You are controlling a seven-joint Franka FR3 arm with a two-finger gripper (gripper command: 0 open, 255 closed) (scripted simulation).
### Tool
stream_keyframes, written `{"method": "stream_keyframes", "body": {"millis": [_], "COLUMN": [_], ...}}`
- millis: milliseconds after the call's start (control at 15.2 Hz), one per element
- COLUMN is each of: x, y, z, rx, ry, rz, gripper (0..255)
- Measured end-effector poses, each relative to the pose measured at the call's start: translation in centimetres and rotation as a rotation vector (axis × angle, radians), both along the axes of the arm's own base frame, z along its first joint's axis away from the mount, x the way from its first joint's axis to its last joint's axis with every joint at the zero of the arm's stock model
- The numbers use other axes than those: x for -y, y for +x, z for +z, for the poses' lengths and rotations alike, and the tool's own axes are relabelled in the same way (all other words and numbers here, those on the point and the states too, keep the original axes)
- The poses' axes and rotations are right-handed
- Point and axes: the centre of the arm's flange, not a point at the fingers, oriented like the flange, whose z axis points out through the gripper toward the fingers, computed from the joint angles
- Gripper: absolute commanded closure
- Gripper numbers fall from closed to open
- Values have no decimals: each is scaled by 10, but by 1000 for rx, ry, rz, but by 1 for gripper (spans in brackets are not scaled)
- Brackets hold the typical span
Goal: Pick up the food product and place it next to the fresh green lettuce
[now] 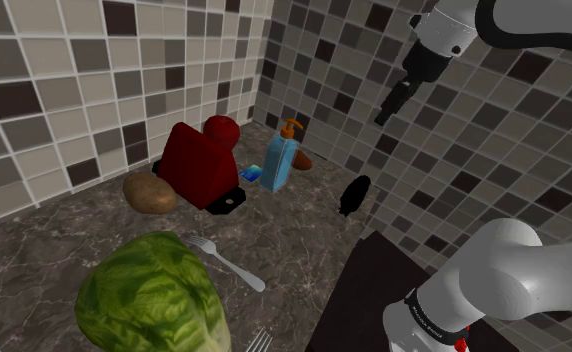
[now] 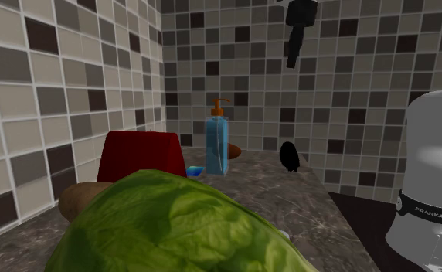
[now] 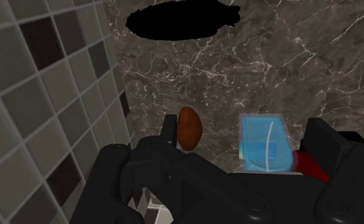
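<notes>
A small brown oval food item (image 1: 303,160) lies on the marble counter by the tiled back wall, just behind a blue soap bottle (image 1: 279,160). It also peeks out beside the bottle (image 2: 234,151). The green lettuce (image 1: 149,295) sits large at the counter's near end (image 2: 181,224). My gripper (image 1: 385,113) hangs high above the counter, well over the food item (image 3: 189,127), and it is open with nothing between its fingers (image 3: 169,130). From the hand, the bottle (image 3: 263,143) lies between the two fingers, far below them.
A red toaster-like block (image 1: 199,165) and a brown potato (image 1: 150,192) stand left of the bottle. A fork (image 1: 224,260) lies beside the lettuce. A flat black shape (image 1: 354,195) rests on the counter near the right wall. The dark stand (image 1: 374,290) borders the counter.
</notes>
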Motion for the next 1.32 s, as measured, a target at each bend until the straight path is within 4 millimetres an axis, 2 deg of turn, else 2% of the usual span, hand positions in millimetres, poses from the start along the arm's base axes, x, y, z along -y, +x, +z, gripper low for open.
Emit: {"method": "stream_keyframes", "body": {"millis": [132,264,1122,1320], "x": [1,2,25,33], "y": [4,20,143,166], "z": [-4,-18,-143,-174], "rx": [-2,-9,-62,-74], "ry": [1,4,32,38], "rz": [-1,-2,-18,-22], "gripper": [0,0,0,0]}}
